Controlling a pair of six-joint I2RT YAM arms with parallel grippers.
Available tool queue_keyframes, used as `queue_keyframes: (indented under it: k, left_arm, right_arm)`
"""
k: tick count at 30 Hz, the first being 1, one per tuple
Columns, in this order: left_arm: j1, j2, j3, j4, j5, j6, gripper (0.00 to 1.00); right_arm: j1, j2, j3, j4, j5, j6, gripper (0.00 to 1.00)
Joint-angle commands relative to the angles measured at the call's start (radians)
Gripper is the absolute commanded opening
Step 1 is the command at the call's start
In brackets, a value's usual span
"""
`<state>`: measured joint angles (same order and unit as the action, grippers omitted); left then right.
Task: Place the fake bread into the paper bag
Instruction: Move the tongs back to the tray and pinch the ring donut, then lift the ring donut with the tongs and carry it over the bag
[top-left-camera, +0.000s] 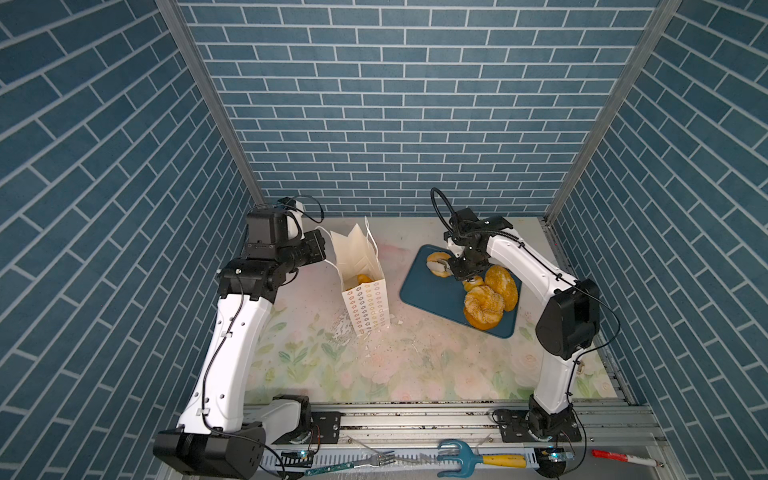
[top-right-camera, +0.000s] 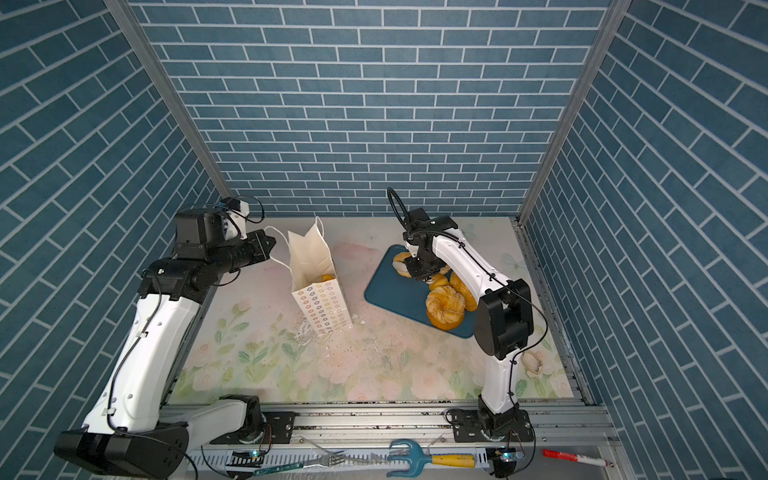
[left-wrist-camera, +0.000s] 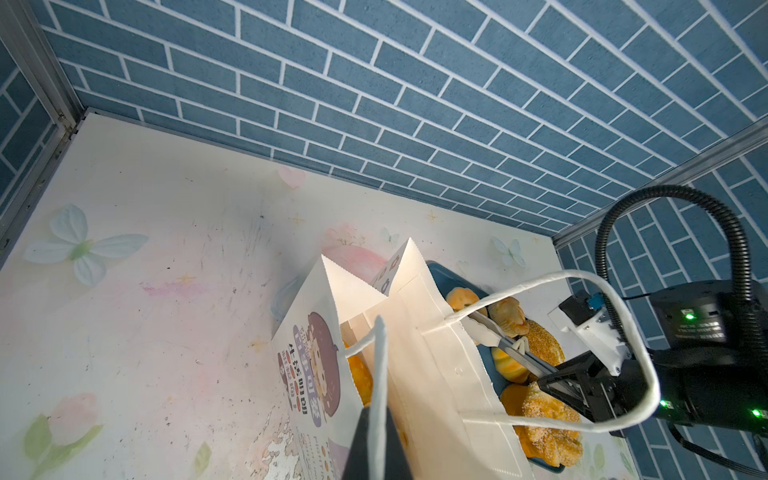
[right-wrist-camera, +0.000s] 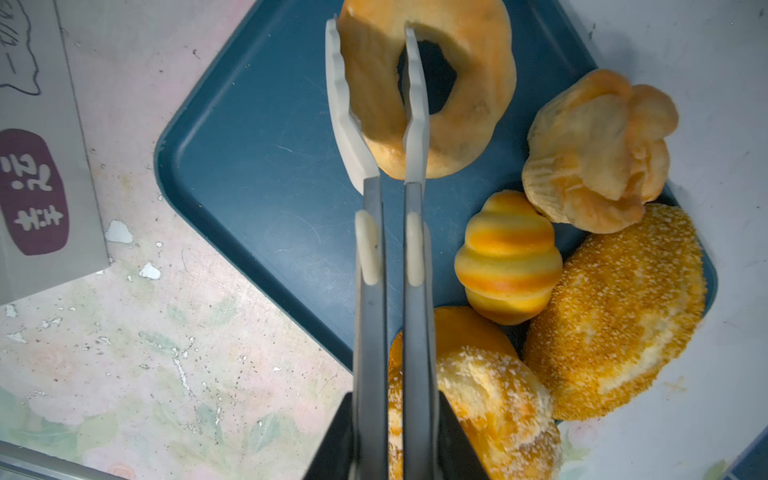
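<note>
In both top views, the paper bag (top-left-camera: 365, 307) (top-right-camera: 322, 307) is standing beside the tray (top-left-camera: 424, 291) (top-right-camera: 395, 295). Left wrist: your left gripper (left-wrist-camera: 376, 419) is clenching its cord handle (left-wrist-camera: 379, 365). Right wrist: your right gripper (right-wrist-camera: 395, 411) is squeezing tongs (right-wrist-camera: 372, 291) pinching the ring doughnut (right-wrist-camera: 478, 124) over the tray.

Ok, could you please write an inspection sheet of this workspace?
Surface: floral mat, print flaked off beside the bag.
Job's things: paper bag upright and open, bread inside; five pieces on the blue tray, including the ring doughnut.
Clutter: fork, hand rake, red marker at the front edge.
Grippers: left gripper shut on the bag's cord handle; right gripper holds tongs, tips either side of the doughnut's ring.
Cables: black cable loops above the right wrist.
Surroundings: blue brick-pattern walls; nothing else seen.
</note>
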<state>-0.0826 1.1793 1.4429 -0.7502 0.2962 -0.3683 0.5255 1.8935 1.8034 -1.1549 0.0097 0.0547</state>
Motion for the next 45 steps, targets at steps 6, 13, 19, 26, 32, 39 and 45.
queue_keyframes:
  k: [6,13,19,26,32,39,45]
  left_arm:
    - [0.004,-0.008,0.015,-0.008,-0.004,0.011,0.0]
    - [0.004,-0.009,0.017,-0.01,-0.005,0.011,0.0]
    - [0.003,-0.008,0.017,-0.008,-0.005,0.009,0.0]
    - [0.004,-0.012,0.01,-0.003,-0.006,0.006,0.0]
    - [0.004,-0.017,0.007,-0.003,-0.008,0.002,0.0]
    - [0.004,-0.024,-0.011,0.02,-0.008,-0.014,0.0]
    - [0.004,-0.027,-0.02,0.02,-0.006,-0.013,0.0]
  right_arm:
    - [0.005,-0.108,0.006,0.008,-0.027,0.052,0.22]
    - [0.007,-0.207,0.088,0.011,-0.044,0.085,0.21]
    - [0.029,-0.256,0.248,0.007,-0.077,0.084,0.21]
    - [0.137,-0.201,0.548,-0.035,-0.084,0.02,0.21]
    - [0.28,-0.117,0.768,-0.071,-0.136,-0.055,0.21]
    - [0.396,-0.106,0.743,-0.057,-0.18,-0.078,0.21]
    - [0.472,-0.08,0.737,-0.086,-0.171,-0.075,0.21]
